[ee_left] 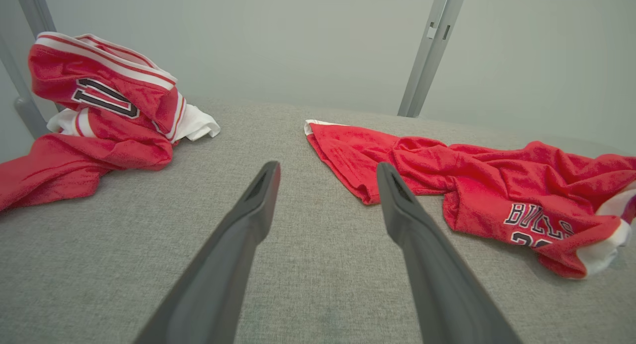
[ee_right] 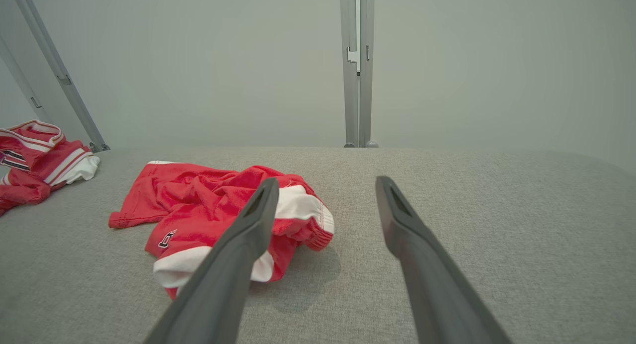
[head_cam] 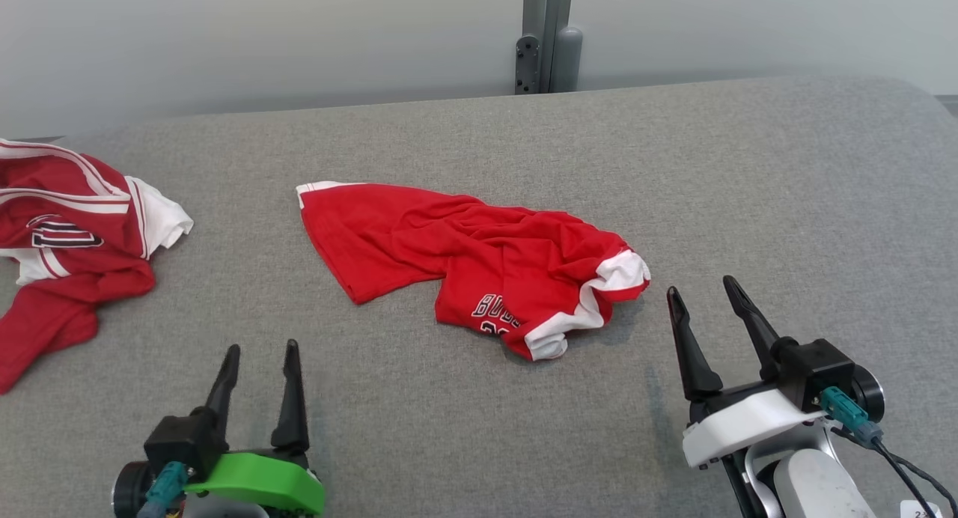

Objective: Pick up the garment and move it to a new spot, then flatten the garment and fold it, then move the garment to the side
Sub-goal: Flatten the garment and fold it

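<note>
Garment mid-frame; left gripper, right gripper gape empty.
Long axis upper-left to lower-right; open surface at right.

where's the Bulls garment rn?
Head view: the Bulls garment lies crumpled mid-way across the grey fabric surface, ahead of and between the left gripper and right gripper, nearer the right; another red jersey far left.

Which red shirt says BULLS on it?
The crumpled red jersey lying in the middle. The striped jersey, bunched at the far left, shows white stripes and a number, not that word.
</note>
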{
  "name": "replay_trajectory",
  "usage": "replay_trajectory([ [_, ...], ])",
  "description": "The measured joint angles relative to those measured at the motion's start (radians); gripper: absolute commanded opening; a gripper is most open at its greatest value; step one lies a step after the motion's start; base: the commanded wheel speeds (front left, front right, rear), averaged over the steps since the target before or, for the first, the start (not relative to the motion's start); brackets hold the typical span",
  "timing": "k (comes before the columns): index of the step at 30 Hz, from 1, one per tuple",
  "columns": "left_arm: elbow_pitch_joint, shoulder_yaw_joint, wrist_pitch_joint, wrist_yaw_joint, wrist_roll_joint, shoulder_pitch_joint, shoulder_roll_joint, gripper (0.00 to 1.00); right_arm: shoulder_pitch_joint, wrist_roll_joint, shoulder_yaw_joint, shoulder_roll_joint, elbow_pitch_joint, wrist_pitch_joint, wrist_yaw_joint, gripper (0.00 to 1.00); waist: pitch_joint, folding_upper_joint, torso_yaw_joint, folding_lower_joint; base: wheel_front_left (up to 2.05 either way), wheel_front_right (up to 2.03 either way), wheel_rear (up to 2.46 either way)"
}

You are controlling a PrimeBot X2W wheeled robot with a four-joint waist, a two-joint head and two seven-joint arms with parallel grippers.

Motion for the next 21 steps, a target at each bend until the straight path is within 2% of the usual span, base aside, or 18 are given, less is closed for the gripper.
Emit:
replay_trajectory([
  [4,0.027,-0.074,0.000,-0.017,0.020,-0.009,-0.007,1.00,-0.014,-0.001,0.003,0.000,-0.002,0.000,0.000,1.00,0.019,0.0000,0.006,0.0000,0.00,0.00,0.00],
  [13,0.161,-0.366,0.007,-0.043,0.031,-0.140,-0.017,1.00,-0.073,-0.011,-0.015,0.000,-0.032,0.000,0.000,1.00,0.074,0.0000,-0.039,0.0000,0.00,0.00,0.00],
  [16,0.215,-0.423,0.007,-0.044,0.008,-0.193,-0.018,1.00,-0.086,-0.008,-0.016,-0.001,-0.044,0.000,0.000,1.00,0.093,0.0000,-0.072,0.0000,0.00,0.00,0.00],
  [21,0.299,-0.459,0.006,-0.031,-0.039,-0.261,-0.018,1.00,-0.096,0.000,-0.028,-0.001,-0.049,0.000,0.000,1.00,0.126,0.0000,-0.131,0.0000,0.00,0.00,0.00],
])
